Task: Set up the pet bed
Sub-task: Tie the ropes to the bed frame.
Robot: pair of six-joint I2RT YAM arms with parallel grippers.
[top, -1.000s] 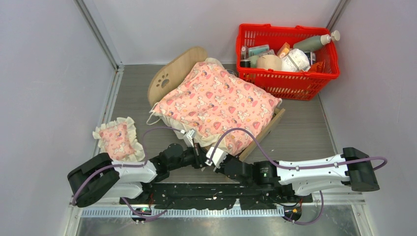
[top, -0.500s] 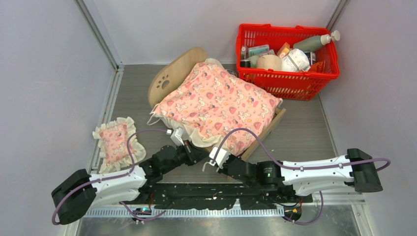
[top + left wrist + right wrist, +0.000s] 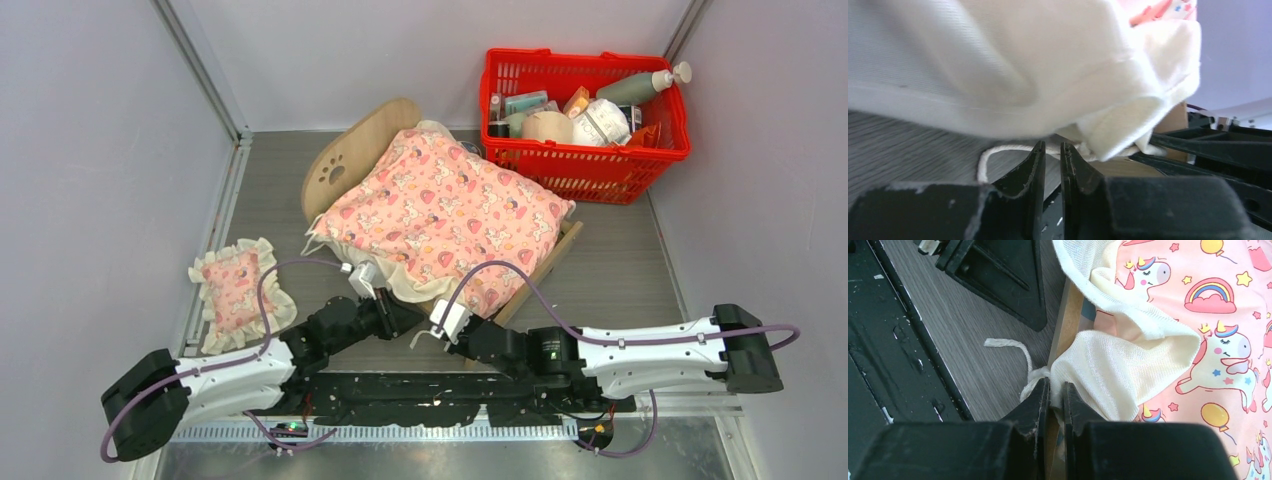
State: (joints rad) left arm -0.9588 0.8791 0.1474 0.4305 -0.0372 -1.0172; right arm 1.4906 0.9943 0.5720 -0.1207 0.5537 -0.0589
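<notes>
Currently dressing the pet bed (image 3: pixel 345 165), set just ahead of both claws and angling away to the far right. Already covered, by the look of it, with the blanket (image 3: pixel 450 210), down to the near corner. Pinching that corner's cream hem with the right claw (image 3: pixel 1055 387), closed almost fully on the cloth, right at the bed's wooden edge. Hovering low with the left claw (image 3: pixel 1052 147), just left of its partner: parted by only a sliver, gripping nothing visible, with the cream frill hanging immediately above and beyond the tips and a loose end of white cord (image 3: pixel 1008 147) hanging just ahead. Judging the step as squaring off the blanket's near edge. Next, probably: tug the hem gently into line with the right claw, let go, then back the left claw clear and reach out to its left for the pillow (image 3: pixel 235 285). Calls for a light pull, so as not to drag the light frame.
</notes>
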